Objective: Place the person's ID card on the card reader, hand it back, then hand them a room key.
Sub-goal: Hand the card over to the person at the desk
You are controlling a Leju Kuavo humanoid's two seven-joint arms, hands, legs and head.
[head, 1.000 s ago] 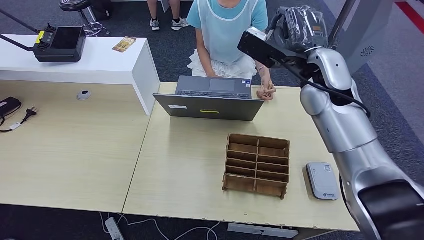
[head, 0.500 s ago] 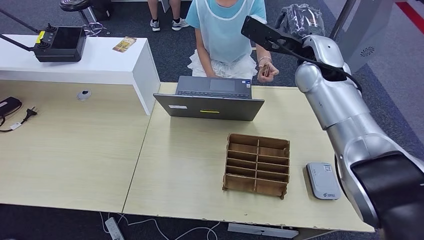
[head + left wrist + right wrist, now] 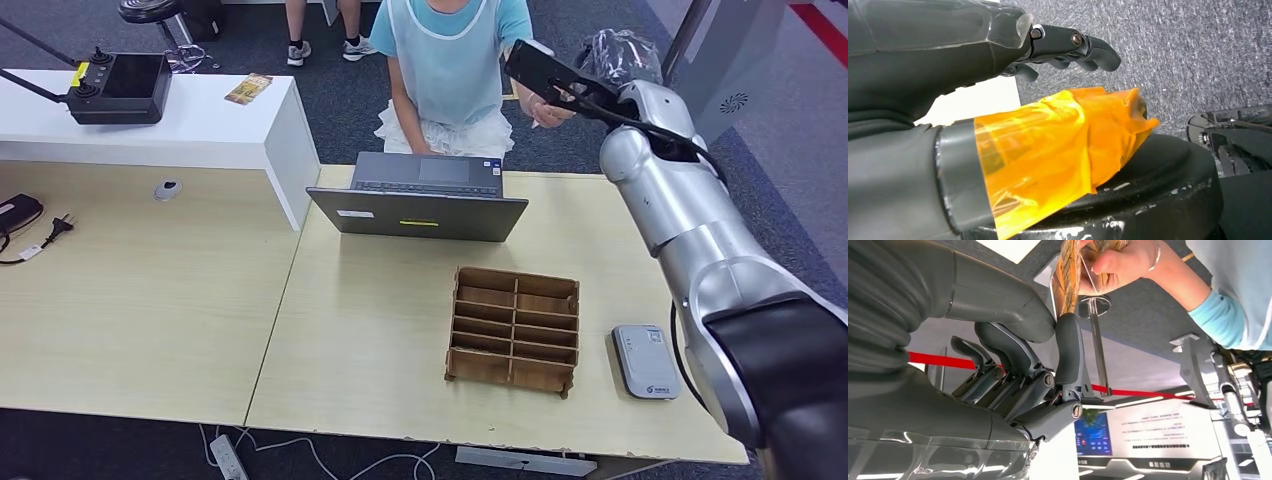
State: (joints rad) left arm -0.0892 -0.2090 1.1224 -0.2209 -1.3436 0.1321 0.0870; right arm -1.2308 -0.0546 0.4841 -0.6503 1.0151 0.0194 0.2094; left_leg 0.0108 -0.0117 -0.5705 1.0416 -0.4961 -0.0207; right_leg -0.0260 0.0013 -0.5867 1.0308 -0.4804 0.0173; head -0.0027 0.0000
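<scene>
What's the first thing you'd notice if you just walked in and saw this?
The big silver right arm reaches up over the desk toward a person in a light blue top. The person's hand holds a card right at the robot's right hand. On the desk sit a laptop, a wooden divided box and a small grey card reader.

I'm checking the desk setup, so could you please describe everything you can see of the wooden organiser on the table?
The wooden organiser is a brown box of thin board, laid flat on the pale table. Dividers split it into two columns of shallow slots, which look empty. It sits between the open laptop and the table's near edge, apart from the grey card reader at its right. Nothing touches it.
</scene>
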